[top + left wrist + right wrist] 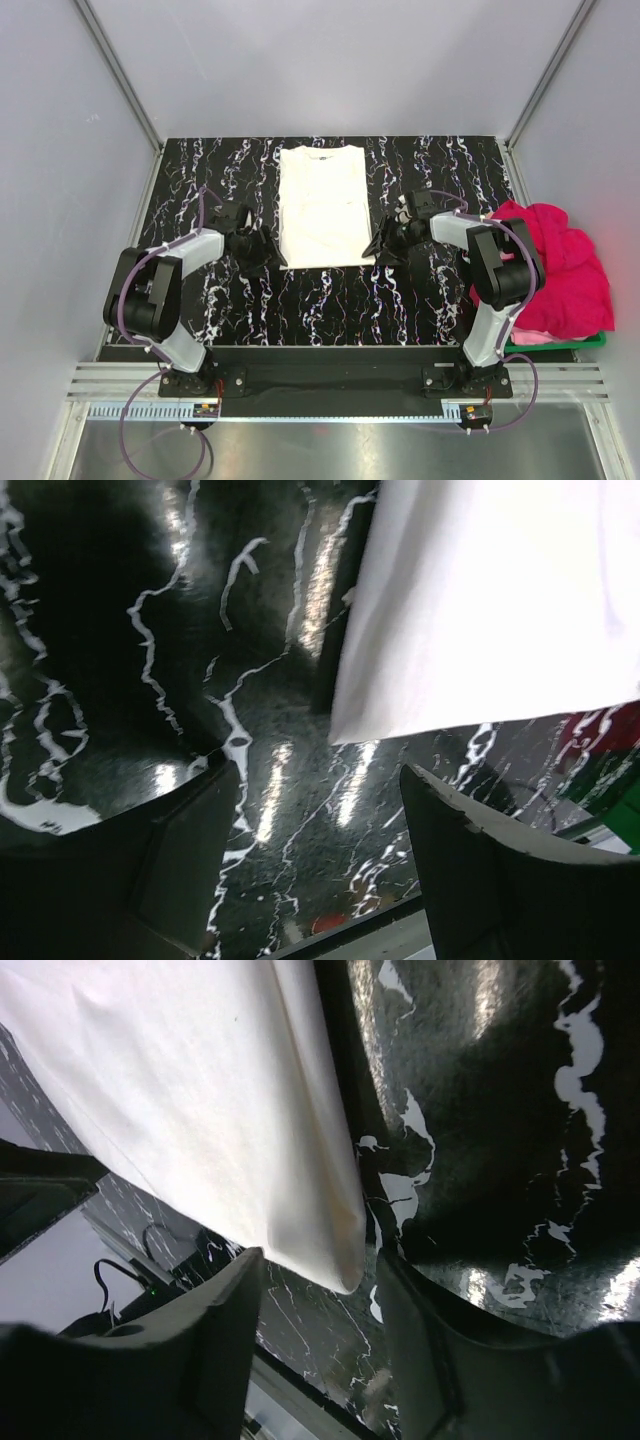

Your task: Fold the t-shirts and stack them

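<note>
White t-shirt (320, 205) lies flat at centre frame, folded narrow; left gripper (250, 248) and right gripper (388, 240), jaws apart and empty, flank its lower corners; next likely means pinching both corners to fold it upward.

Left wrist view: white t-shirt (500, 600) cut by top and right edges; I get one corner only, beyond left fingers (500, 870). Red-green patch (610, 770) past outer finger, too blurred to name.
Right wrist view: shirt runs off top and left; corner just past right gripper (318, 1270), contact unclear to me.
Top view: green basket (560, 345) mostly buried under pink t-shirts (560, 265); can't count them.
</note>
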{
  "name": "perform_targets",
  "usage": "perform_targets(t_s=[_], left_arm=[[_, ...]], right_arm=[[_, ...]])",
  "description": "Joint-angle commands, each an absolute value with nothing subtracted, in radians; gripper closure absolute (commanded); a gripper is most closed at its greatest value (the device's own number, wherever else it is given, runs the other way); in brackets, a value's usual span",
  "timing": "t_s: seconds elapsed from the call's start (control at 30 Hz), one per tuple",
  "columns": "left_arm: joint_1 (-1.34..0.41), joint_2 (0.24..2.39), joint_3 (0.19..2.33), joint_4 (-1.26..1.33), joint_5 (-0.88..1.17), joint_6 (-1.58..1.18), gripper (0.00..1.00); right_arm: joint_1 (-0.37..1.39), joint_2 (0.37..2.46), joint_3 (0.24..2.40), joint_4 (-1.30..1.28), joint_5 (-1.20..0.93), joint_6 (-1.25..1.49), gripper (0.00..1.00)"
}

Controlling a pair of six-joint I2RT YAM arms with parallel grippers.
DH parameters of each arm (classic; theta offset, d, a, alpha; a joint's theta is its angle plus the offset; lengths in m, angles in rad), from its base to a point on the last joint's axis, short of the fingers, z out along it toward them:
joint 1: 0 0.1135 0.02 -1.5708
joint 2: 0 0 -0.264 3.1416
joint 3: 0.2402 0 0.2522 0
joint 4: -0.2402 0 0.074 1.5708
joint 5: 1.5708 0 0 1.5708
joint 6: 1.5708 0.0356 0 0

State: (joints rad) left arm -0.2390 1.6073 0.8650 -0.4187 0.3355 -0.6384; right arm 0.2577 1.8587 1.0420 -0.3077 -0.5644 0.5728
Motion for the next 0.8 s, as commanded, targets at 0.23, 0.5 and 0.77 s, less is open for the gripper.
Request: perform_targets(t_s=[0.23, 0.5, 0.77], left_arm=[[-0.262, 1.655, 0.805, -0.233, 0.357, -0.709, 0.36], [-0.31, 1.723, 0.805, -0.17, 0.371, -0.748, 0.65], [-0.353, 1.642, 0.796, -0.224, 0.335, -0.753, 1.0]], right_arm=[[0.272, 1.901, 1.04, -0.247, -0.538, 0.574, 0.68], [0.273, 1.913, 1.039, -0.242, -0.534, 0.572, 0.83], [0.272, 1.817, 1.002, -0.285, -0.503, 0.566, 1.0]])
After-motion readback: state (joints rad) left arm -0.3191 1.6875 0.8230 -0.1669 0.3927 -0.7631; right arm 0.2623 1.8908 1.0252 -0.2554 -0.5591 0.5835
